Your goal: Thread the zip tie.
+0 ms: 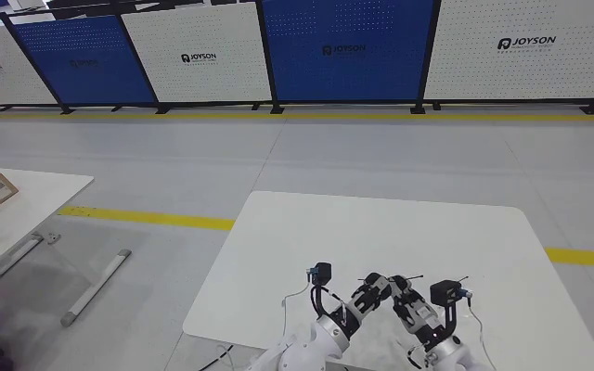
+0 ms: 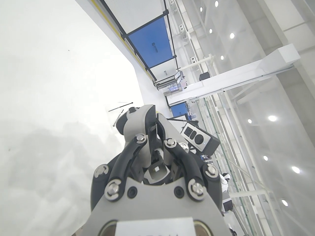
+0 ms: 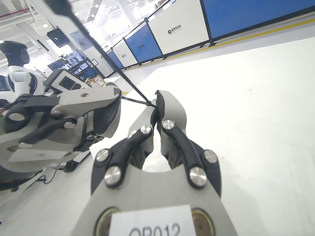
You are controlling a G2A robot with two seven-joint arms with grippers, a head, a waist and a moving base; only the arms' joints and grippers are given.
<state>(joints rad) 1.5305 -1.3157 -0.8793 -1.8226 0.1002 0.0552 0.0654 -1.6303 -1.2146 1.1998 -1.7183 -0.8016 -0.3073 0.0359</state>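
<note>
Right wrist view: R pincer (image 3: 155,101) clamped on zip tie (image 3: 103,53) over table (image 3: 246,99); L pincer (image 3: 119,98) shut on another tie, contact partly hidden; far tip blurred.

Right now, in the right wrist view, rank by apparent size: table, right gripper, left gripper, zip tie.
1. table
2. right gripper
3. left gripper
4. zip tie, just a thin strap

The right gripper sits nearer the camera, so its lead over the left gripper says nothing of true size.
</note>
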